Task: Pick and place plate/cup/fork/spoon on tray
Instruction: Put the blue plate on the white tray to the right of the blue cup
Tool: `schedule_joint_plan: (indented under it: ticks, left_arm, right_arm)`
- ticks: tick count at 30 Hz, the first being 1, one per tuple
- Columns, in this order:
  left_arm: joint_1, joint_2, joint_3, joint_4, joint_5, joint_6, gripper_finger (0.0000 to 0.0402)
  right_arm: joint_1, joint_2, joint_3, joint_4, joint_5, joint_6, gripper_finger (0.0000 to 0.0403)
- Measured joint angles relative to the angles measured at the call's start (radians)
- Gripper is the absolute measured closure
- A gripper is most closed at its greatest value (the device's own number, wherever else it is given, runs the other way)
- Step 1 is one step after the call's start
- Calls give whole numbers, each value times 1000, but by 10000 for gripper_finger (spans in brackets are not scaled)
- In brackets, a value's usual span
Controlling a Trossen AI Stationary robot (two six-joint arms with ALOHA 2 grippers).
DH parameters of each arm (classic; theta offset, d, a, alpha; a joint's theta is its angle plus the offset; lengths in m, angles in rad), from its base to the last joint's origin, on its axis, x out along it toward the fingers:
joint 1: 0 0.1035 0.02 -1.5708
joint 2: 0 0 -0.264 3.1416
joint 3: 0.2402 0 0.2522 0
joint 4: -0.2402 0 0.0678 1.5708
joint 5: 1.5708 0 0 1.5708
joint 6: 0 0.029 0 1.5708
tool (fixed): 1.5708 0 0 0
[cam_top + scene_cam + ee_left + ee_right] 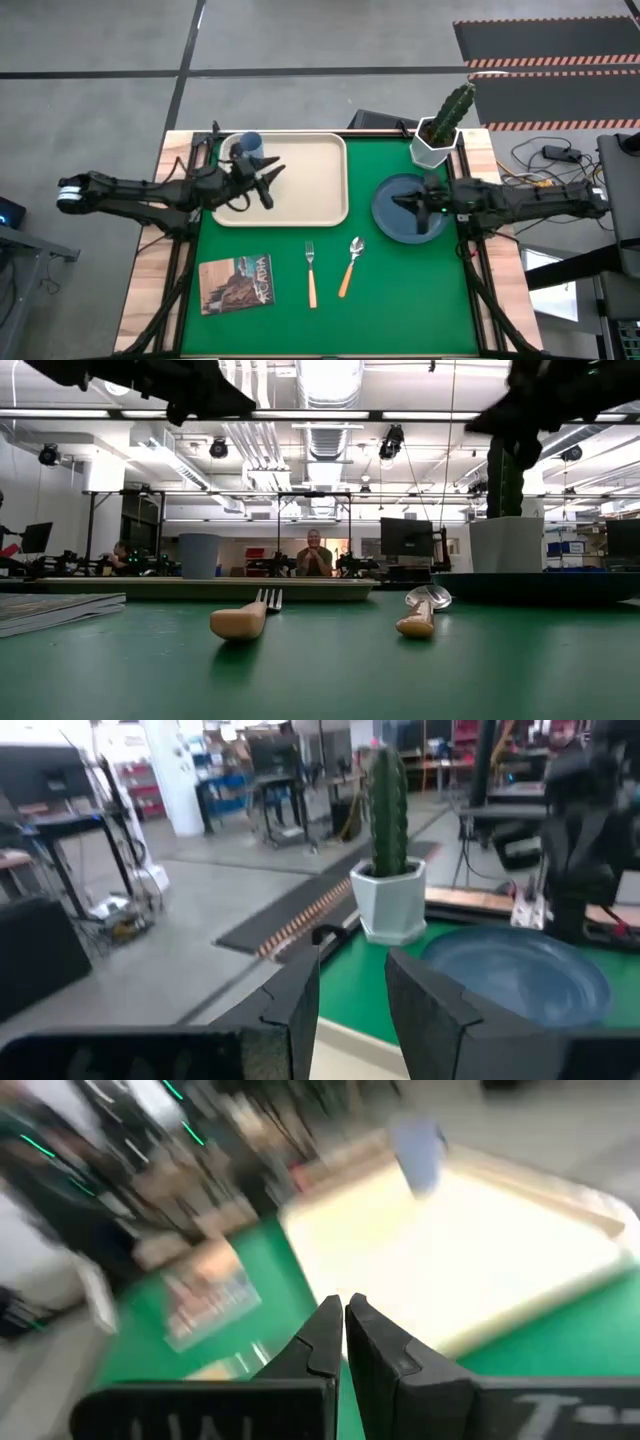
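- The left tool hovers over the near-left part of the tray, its fingers spread with nothing between them.
- The cup — small, light blue, cylindrical — stands upright in the tray's far-left corner, just behind the left tool.
- The tray is cream, rectangular, with rounded corners and a raised rim; it lies on the green counter.
- The right tool sits over the plate, its fingers pressed together and holding nothing.
- The plate is round, dark blue, with a raised rim; it lies flat beneath the right tool, well apart from the tray.
- The fork and the spoon lie side by side on the counter nearer than both tools, between them — silver heads pointing away, orange handles toward the front edge.
- A white pot with a cactus stands just behind the plate.
- A booklet lies near the front, on the left tool's side.
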Motion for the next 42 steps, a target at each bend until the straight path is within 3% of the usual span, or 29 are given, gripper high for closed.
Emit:
schedule_joint_plan:
  ticks: [7, 12, 22, 31, 35, 42]
  left_arm:
    - [-4, -60, -26, 0, -6, -6, 304]
    - [-5, -65, -28, -1, -5, -21, 304]
    - [-5, -62, -28, -1, -4, -21, 304]
    - [-5, -62, -28, -1, -1, -21, 304]
    - [-5, -63, -28, -1, -1, -21, 304]
    - [-5, -63, -27, -1, -1, -20, 304]
  right_arm:
    - [0, 247, 267, -503, 23, 175, 394]
    - [0, 460, 417, -761, 11, 274, 394]
    - [0, 823, 609, -836, -91, 254, 394]
    - [-3, 979, 740, -882, -92, 208, 389]
    - [-3, 1008, 752, -885, -92, 201, 360]
    - [-3, 1006, 712, -864, -86, 213, 276]
